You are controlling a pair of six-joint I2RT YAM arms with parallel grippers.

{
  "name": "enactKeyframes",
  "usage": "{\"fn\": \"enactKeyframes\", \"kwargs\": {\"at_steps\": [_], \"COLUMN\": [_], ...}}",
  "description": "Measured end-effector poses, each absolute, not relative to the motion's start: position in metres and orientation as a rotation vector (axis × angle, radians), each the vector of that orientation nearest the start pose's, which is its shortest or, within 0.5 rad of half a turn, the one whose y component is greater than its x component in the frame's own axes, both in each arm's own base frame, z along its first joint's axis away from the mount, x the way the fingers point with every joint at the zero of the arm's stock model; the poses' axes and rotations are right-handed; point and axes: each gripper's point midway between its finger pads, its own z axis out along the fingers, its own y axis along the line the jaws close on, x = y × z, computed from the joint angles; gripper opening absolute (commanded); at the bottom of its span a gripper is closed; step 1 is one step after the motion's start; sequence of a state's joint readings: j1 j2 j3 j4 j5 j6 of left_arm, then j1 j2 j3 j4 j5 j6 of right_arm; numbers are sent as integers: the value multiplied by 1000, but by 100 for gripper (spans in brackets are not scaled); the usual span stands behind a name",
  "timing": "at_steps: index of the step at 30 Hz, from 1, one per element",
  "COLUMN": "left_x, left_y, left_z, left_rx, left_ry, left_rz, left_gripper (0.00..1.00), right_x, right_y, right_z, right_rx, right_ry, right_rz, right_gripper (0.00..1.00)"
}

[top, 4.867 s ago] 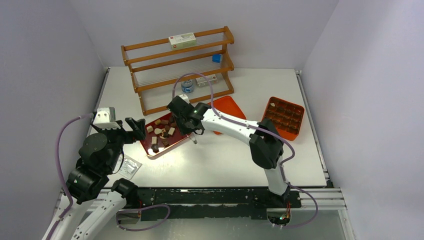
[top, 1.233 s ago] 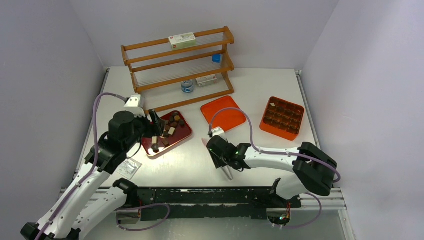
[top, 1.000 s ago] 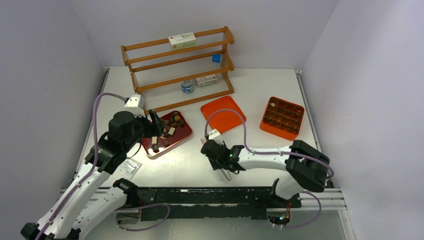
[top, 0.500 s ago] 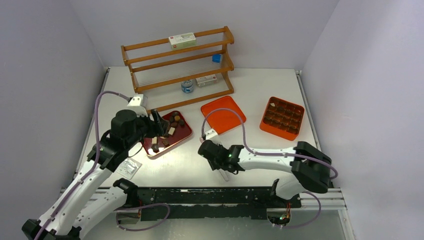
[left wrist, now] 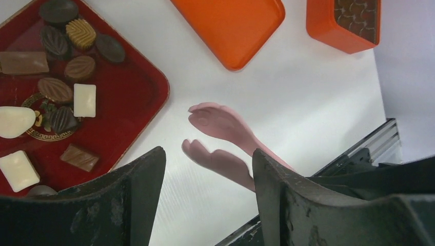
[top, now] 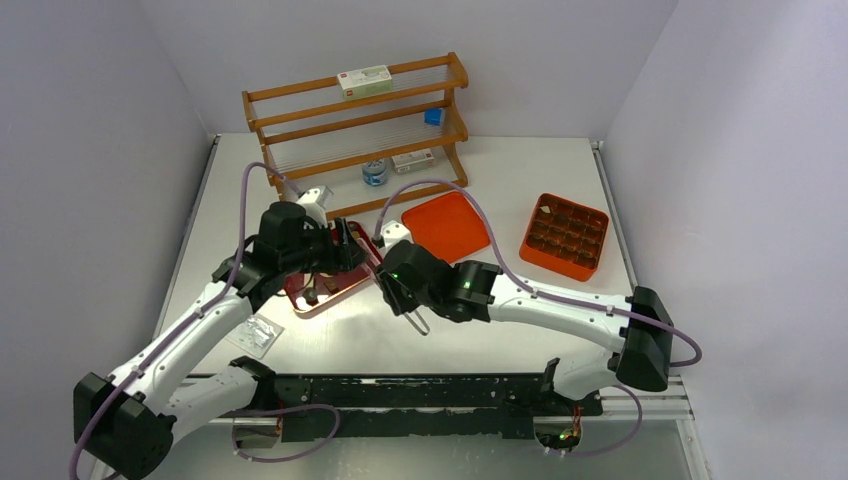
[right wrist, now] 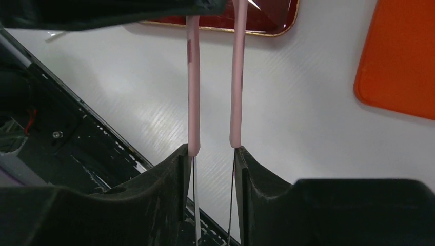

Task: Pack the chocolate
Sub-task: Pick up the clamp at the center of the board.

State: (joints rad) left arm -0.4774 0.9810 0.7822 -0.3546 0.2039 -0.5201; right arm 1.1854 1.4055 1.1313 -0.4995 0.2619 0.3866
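The chocolate (left wrist: 84,100) is several small dark, brown and cream-white blocks lying on the dark red tray (left wrist: 136,89). The tray also shows in the top view (top: 325,297), partly hidden under my left arm. My left gripper (top: 350,248) hovers over the tray's right edge, open and empty (left wrist: 208,154). My right gripper (top: 400,293) is shut on the pink tongs (right wrist: 193,77) near their metal end (right wrist: 211,149). The tongs' pink tips (left wrist: 218,125) are apart, over bare table just right of the tray, between my left fingers.
An orange compartment box (top: 565,235) holding one cream-white piece stands at the right, and its orange lid (top: 445,225) lies behind my right arm. A wooden rack (top: 355,135) stands at the back. A clear wrapper (top: 255,333) lies front left.
My right arm has carried the tongs left and away from the front edge, up to the tray. My left gripper has swung right across the tray toward the tongs' tips.
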Motion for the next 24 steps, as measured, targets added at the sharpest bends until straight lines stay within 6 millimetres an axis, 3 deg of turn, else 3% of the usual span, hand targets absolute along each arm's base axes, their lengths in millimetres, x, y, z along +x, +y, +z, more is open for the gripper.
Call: {"fn": "enactKeyframes", "kwargs": {"at_steps": [9,20,24], "left_x": [250,245,244], "left_y": [-185,-169,-153], "left_z": [165,178,199], "left_rx": [81,41,-4], "left_ry": [2294,2245,2177], "left_rz": [-716,-653,-594], "left_gripper": [63,71,73], "right_x": [174,188,196], "right_y": [347,363,370], "right_z": [194,189,182], "right_rx": [-792,-800,-802], "right_ry": [2200,2238,2267], "right_rz": [502,408,370], "right_gripper": [38,39,41]}}
